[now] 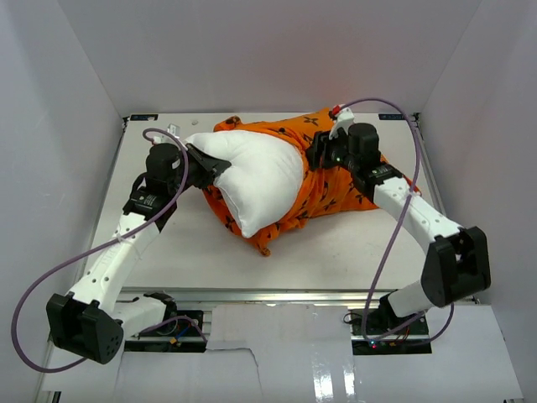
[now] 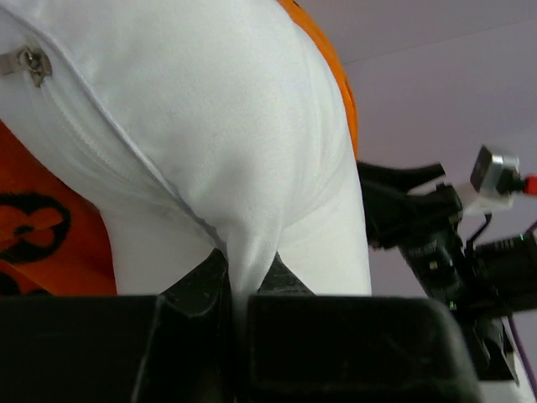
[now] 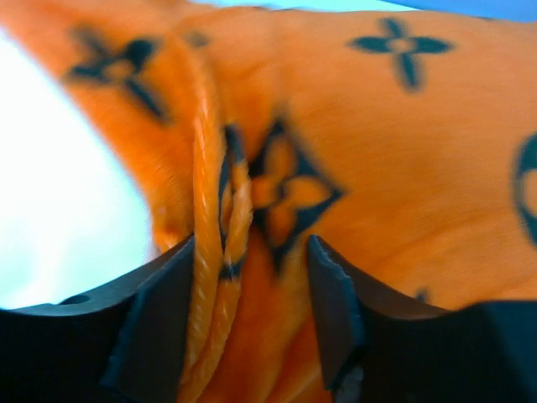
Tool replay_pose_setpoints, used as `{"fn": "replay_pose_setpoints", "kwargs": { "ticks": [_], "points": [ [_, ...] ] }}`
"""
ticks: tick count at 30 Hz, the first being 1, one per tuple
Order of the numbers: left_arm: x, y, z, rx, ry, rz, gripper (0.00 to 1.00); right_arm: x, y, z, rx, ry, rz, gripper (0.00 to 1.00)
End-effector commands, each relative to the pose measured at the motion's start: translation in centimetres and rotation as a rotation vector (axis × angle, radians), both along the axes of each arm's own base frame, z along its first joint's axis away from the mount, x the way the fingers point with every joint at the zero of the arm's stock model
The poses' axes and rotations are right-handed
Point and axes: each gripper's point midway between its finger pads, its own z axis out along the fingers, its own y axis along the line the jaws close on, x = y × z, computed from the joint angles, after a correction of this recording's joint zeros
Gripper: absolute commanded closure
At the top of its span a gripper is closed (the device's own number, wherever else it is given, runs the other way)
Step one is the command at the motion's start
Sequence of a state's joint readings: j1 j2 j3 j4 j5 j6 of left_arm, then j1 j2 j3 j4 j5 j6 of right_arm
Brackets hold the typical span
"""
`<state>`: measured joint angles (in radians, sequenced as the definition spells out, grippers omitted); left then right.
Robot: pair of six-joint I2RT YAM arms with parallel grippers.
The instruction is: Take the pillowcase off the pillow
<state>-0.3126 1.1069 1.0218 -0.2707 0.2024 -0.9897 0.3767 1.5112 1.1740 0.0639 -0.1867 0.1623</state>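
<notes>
The white pillow [image 1: 256, 180] lies mid-table, more than half out of the orange pillowcase [image 1: 340, 193], which still covers its right end. My left gripper [image 1: 210, 170] is shut on a pinch of the pillow's left corner. In the left wrist view the white fabric [image 2: 235, 126] runs down between the closed jaws of the gripper [image 2: 243, 281], with a zipper pull [image 2: 29, 63] at upper left. My right gripper [image 1: 317, 154] is at the pillowcase's open edge. In the right wrist view the gripper [image 3: 252, 256] is open, with the bunched orange hem [image 3: 210, 210] loose between its fingers.
The white table [image 1: 336, 252] is boxed in by pale walls on three sides. Purple cables loop from both arms [image 1: 50, 285]. The right arm's wrist and camera [image 2: 453, 235] show close beside the pillow in the left wrist view.
</notes>
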Motion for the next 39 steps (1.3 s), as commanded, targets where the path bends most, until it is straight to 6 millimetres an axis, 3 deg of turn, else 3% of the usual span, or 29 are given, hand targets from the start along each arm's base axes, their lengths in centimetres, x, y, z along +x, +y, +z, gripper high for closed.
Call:
{"fn": "replay_pose_setpoints", "kwargs": {
  "ticks": [1,2,5,6,7,8,10,11,14,17,20,23,28,29,30,31,32,35,36,39],
  "points": [
    [1.4,0.0,6.3,-0.129,-0.186,0.022,1.00,-6.1,2.8,2.3,-0.006,-0.092,0.152,0.40],
    [1.8,0.1,6.4,-0.129,-0.184,0.036,1.00,-8.4,3.0,3.1,0.035,-0.121,0.172,0.39],
    [2.3,0.6,6.3,-0.124,-0.170,0.079,1.00,-12.3,2.9,3.7,0.061,-0.168,0.198,0.34],
    [2.5,0.9,6.5,-0.131,-0.166,0.102,1.00,-13.9,3.9,4.1,0.081,-0.197,0.240,0.31],
    [2.6,0.9,6.5,-0.137,-0.159,0.107,1.00,-14.9,4.1,4.3,0.102,-0.218,0.253,0.24],
    [2.7,0.9,6.4,-0.143,-0.156,0.112,1.00,-16.9,4.2,3.3,0.131,-0.216,0.283,0.23],
    [2.7,0.7,6.2,-0.167,-0.139,0.110,1.00,-18.5,4.6,4.6,0.192,-0.281,0.325,0.20],
    [2.7,0.6,6.0,-0.176,-0.134,0.112,1.00,-19.7,5.3,3.1,0.190,-0.253,0.349,0.20],
    [2.6,0.2,5.7,-0.194,-0.120,0.112,1.00,-21.1,6.1,2.2,0.229,-0.276,0.343,0.20],
    [2.3,-0.1,5.5,-0.221,-0.105,0.106,1.00,-20.8,6.6,-0.5,0.205,-0.233,0.302,0.23],
    [1.9,-0.5,5.9,-0.226,-0.116,0.099,1.00,-20.3,7.5,-1.6,0.230,-0.216,0.269,0.28],
    [1.2,-0.4,6.1,-0.239,-0.125,0.093,1.00,-20.1,9.0,-2.8,0.229,-0.211,0.239,0.26],
    [0.0,-1.1,6.1,-0.265,-0.120,0.040,1.00,-16.6,9.4,-5.3,0.184,-0.174,0.046,0.27],
    [-0.7,-1.3,5.9,-0.273,-0.119,0.013,1.00,-15.7,8.9,-5.5,0.178,-0.170,-0.013,0.35],
    [-1.0,-1.4,6.1,-0.278,-0.125,0.003,1.00,-15.2,8.7,-5.9,0.170,-0.162,-0.048,0.64],
    [-1.3,-1.3,6.0,-0.278,-0.120,-0.003,1.00,-14.7,8.2,-6.8,0.149,-0.149,-0.092,0.86],
    [-1.7,-1.1,7.1,-0.274,-0.142,-0.012,1.00,-13.8,6.9,-7.4,0.140,-0.138,-0.176,0.92],
    [-2.0,-0.2,8.1,-0.212,-0.162,-0.019,1.00,-12.3,3.8,-9.7,0.114,-0.095,-0.275,0.92],
    [-2.2,0.0,9.4,-0.207,-0.189,-0.048,1.00,-12.4,2.7,-11.2,0.122,-0.053,-0.301,0.92],
    [-2.6,-1.2,10.0,-0.214,-0.178,-0.156,1.00,-11.0,-0.4,-13.6,0.128,0.012,-0.357,0.92]
  ]
}}
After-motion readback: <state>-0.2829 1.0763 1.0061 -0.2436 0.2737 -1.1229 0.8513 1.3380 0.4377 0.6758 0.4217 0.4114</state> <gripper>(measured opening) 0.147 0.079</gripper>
